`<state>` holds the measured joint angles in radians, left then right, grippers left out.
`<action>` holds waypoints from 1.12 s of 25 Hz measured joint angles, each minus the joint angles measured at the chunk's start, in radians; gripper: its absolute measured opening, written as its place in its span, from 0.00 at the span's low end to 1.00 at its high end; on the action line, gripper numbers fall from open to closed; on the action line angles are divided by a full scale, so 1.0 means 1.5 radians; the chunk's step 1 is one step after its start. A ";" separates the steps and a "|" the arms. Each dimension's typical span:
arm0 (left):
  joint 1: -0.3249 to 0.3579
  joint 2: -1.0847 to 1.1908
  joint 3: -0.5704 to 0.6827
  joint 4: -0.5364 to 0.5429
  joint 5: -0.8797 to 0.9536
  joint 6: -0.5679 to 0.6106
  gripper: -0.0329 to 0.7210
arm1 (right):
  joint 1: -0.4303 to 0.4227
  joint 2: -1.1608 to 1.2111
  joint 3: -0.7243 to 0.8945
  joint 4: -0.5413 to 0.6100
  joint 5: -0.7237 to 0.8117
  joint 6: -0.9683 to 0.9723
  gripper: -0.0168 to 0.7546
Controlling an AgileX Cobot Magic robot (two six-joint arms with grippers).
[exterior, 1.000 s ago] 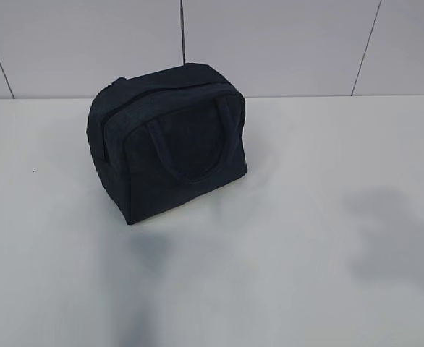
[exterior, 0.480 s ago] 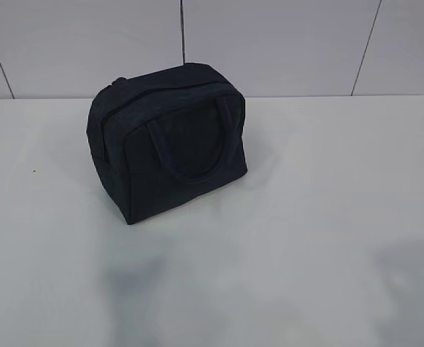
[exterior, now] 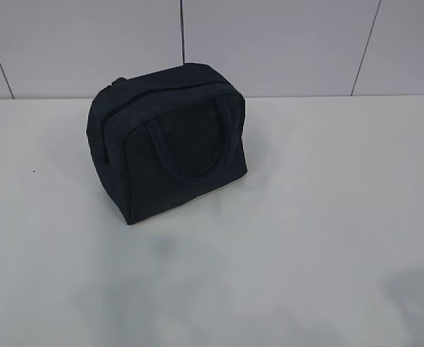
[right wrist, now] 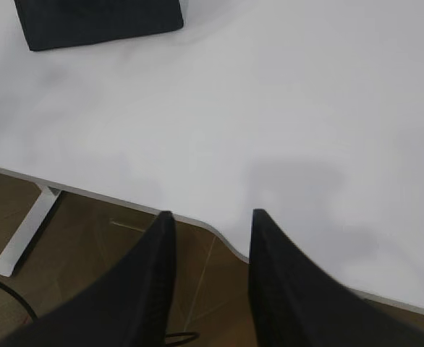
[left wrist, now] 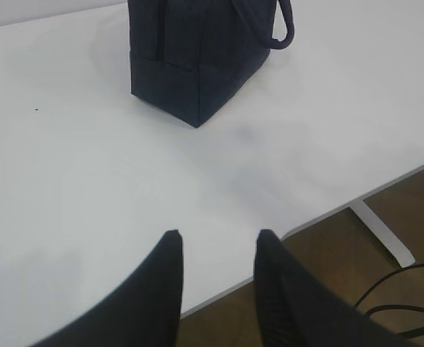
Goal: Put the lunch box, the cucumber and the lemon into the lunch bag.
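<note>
Both arm shadows have slid toward the table's front edge; empty, parted left pincer and right pincer hang well short of the zipped boxy navy fabric lunch bag, likely finished.

You see a plain dark navy lunch bag on a white table, ahead of both black grippers' jaws

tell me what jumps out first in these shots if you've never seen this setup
A boxy dark navy fabric lunch bag with loop handles stands alone, zipped shut, toward the back left of the plain white table, near the tiled wall. In each wrist view, a pair of black fingers hangs apart and empty at the table's near edge: the left gripper and the right gripper. No lunch box, cucumber or lemon shows anywhere.
</note>
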<state>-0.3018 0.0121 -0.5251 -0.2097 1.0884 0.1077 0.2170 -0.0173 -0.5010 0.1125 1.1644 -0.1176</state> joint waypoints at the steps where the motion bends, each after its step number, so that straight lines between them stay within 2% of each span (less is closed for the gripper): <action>1: 0.000 0.000 0.000 0.007 0.002 0.000 0.36 | 0.000 0.000 0.003 -0.001 0.000 0.000 0.36; 9: 0.000 0.000 0.000 0.060 0.004 0.000 0.36 | 0.000 0.000 0.004 -0.005 -0.001 0.000 0.36; 28: 0.000 0.000 0.000 0.068 0.006 0.000 0.36 | 0.000 0.000 0.004 -0.028 -0.002 0.017 0.36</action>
<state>-0.3018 0.0121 -0.5251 -0.1078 1.0977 0.1070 0.2170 -0.0173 -0.4944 0.0708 1.1620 -0.0920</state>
